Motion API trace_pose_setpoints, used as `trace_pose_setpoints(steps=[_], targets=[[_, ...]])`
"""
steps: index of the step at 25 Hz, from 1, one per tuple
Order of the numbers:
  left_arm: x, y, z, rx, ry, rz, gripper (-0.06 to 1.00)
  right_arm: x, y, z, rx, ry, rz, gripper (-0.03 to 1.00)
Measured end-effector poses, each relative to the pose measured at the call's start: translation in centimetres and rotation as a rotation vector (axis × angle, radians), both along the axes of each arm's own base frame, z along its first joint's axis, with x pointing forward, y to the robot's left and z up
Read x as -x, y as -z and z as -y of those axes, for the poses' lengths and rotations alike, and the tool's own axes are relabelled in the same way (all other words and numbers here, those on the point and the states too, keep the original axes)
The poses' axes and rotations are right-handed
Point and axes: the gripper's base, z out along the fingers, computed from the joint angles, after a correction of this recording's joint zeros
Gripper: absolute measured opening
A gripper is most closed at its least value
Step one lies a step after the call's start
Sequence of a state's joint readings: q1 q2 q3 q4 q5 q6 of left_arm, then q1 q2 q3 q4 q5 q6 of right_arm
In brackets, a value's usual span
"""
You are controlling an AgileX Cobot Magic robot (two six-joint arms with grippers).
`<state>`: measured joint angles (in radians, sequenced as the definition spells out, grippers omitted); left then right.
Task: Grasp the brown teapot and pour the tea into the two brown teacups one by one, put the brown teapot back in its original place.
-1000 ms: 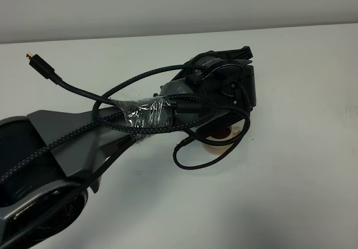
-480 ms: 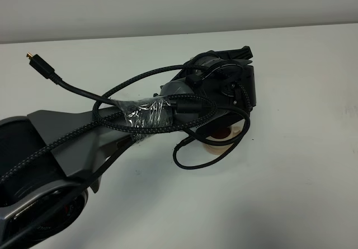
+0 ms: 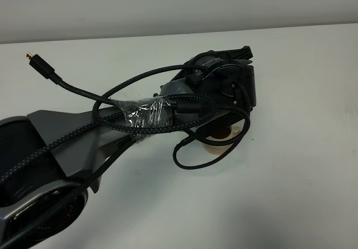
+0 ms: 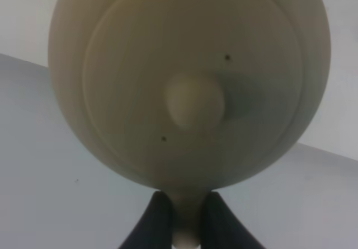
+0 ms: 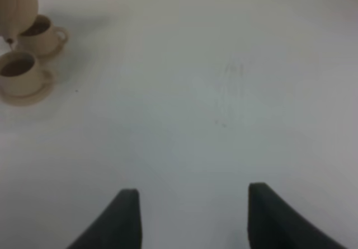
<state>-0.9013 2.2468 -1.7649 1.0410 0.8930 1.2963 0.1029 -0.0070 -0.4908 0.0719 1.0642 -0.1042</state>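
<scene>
In the left wrist view the brown teapot [image 4: 190, 81] fills the frame, seen lid-on with its round knob in the middle. My left gripper [image 4: 185, 200] is shut on its loop handle. In the right wrist view the teapot [image 5: 17, 5] hangs tilted with its spout over the farther teacup [image 5: 40, 33]. The nearer teacup [image 5: 19, 70] stands on its saucer beside it; both cups hold dark tea. My right gripper [image 5: 193, 215] is open and empty, well away from the cups. The wide saucer is out of view.
In the high view my left arm [image 3: 168, 112] with its cables covers the teapot and most of the cups; only a cup with tea [image 3: 224, 131] and a saucer edge [image 3: 215, 147] show under it. The white table [image 3: 296, 165] is bare around them.
</scene>
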Motion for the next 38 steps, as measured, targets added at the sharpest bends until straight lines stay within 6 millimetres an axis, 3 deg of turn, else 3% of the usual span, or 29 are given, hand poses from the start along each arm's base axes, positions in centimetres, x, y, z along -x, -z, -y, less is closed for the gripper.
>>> trace_pose_setpoints(steps=[13,26,31,38], targets=[[0.3,0.3,-0.1,0.045,-0.054,-0.027,0.15,0.0,0.0,0.0,0.0,0.0,0.0,0.46],[0.7,-1.1,-1.2,0.17,-0.191,-0.091,0.15,0.0,0.0,0.0,0.0,0.0,0.0,0.46],[0.7,-1.1,-1.8,0.262,-0.319,-0.104,0.15,0.0,0.0,0.0,0.0,0.0,0.0,0.46],[0.1,-3.7,-4.5,0.519,-0.612,-0.11,0.15,0.0,0.0,0.0,0.0,0.0,0.0,0.46]])
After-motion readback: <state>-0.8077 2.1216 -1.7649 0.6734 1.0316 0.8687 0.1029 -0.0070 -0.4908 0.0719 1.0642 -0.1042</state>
